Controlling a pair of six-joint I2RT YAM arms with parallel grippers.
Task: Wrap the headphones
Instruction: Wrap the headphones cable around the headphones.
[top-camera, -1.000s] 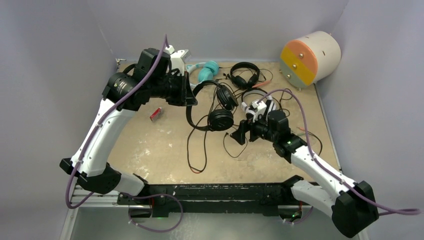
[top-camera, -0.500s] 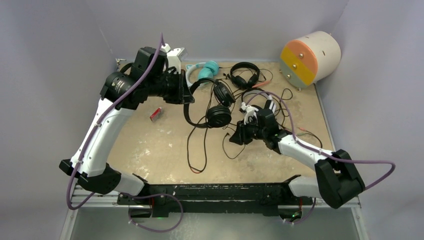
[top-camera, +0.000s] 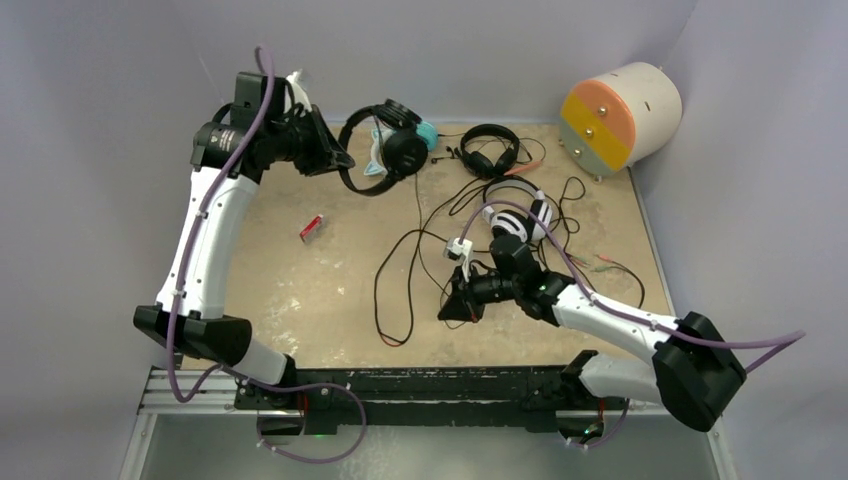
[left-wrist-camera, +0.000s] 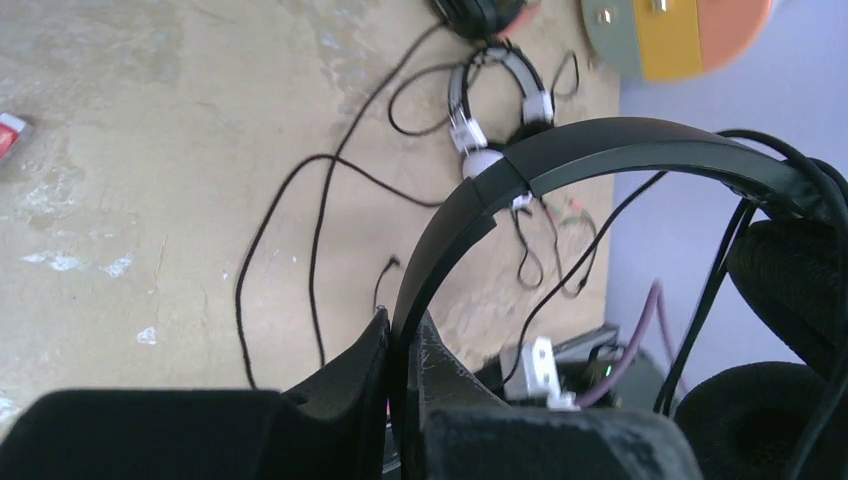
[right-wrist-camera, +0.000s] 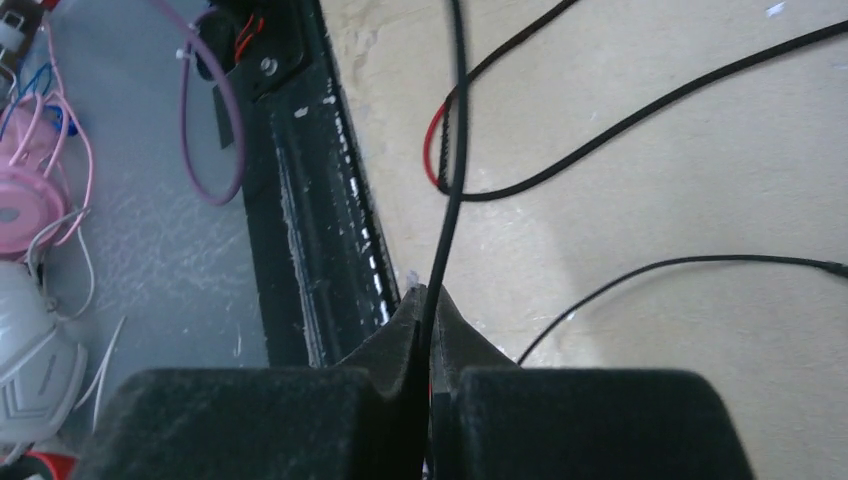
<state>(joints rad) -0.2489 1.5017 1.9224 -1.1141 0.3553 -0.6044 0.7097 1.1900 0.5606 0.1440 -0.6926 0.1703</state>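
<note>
The left gripper (left-wrist-camera: 404, 338) grips the all-black headphones (left-wrist-camera: 600, 145) by the headband, clear above the table (left-wrist-camera: 150, 150); the right gripper (right-wrist-camera: 428, 308) is closed tight on a thin black cable (right-wrist-camera: 453, 170).

Left arm (top-camera: 205, 240), right arm (top-camera: 610, 318): white shells, black joints. Left gripper (left-wrist-camera: 405, 340), right gripper (right-wrist-camera: 430, 310): matte black. Purple cable (right-wrist-camera: 240, 130) trails each.

From the left wrist cam, the band of the black headset (left-wrist-camera: 600, 145) disappears down between the left fingers (left-wrist-camera: 340, 390), contact hidden. Its ear cups (left-wrist-camera: 790, 270), right of the fingers, get chopped by the frame edge. Right wrist cam: the cable (right-wrist-camera: 455, 150) runs down between the right fingers (right-wrist-camera: 470, 345), pinch spot hidden, and I can't tell whose it is. Overhead, the teal headset (top-camera: 428, 133) sits mostly behind the black one.
</note>
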